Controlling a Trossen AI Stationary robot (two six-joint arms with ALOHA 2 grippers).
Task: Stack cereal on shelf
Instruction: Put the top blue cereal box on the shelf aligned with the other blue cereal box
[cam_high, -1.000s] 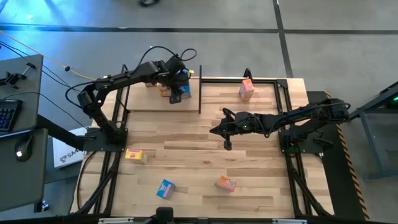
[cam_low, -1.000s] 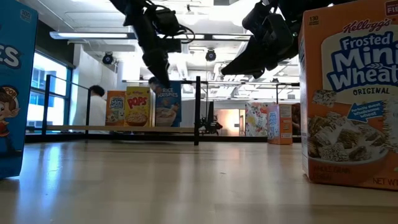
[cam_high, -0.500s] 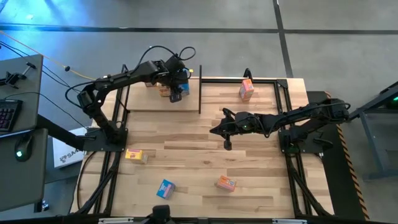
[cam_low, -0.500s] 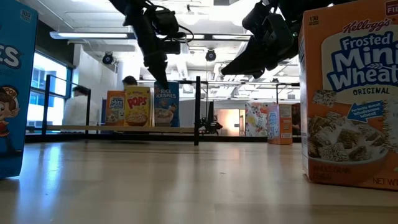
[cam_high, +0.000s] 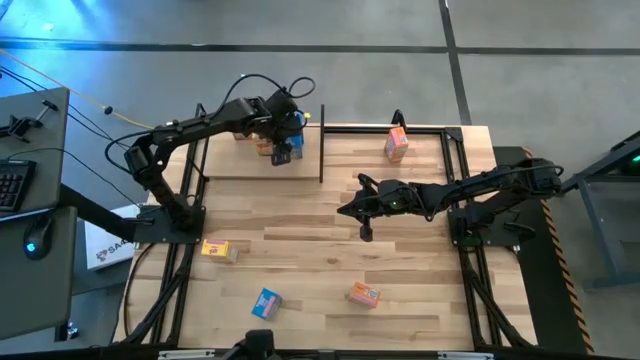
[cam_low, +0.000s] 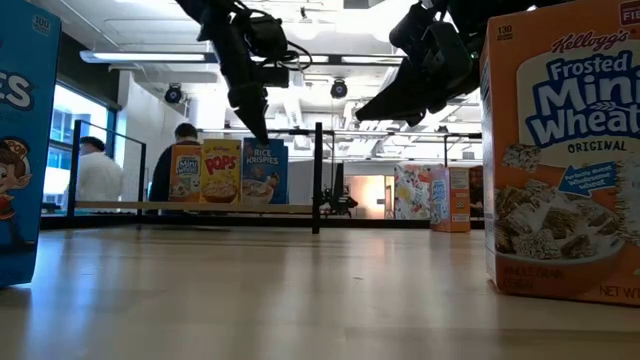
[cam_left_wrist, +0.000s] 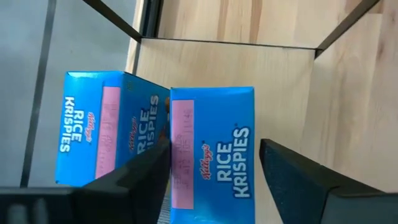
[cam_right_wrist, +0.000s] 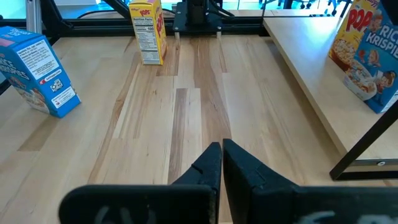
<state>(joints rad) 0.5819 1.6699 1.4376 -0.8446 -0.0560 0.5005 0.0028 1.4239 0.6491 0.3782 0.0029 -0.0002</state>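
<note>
The left gripper (cam_high: 283, 152) hangs over the shelf (cam_high: 232, 168), its fingers spread on either side of a blue Rice Krispies box (cam_left_wrist: 211, 149) without pinching it; the box stands on the pale board in a row beside a yellow Pops box (cam_low: 221, 172) and an orange box (cam_low: 186, 173). This looks like the release step of a placement. The next move calls for lifting straight up, clear of the box, then fetching 1 of the loose boxes, such as the yellow one (cam_high: 218, 250). The right gripper (cam_right_wrist: 221, 163), pressed together, waits above mid-table.
</note>
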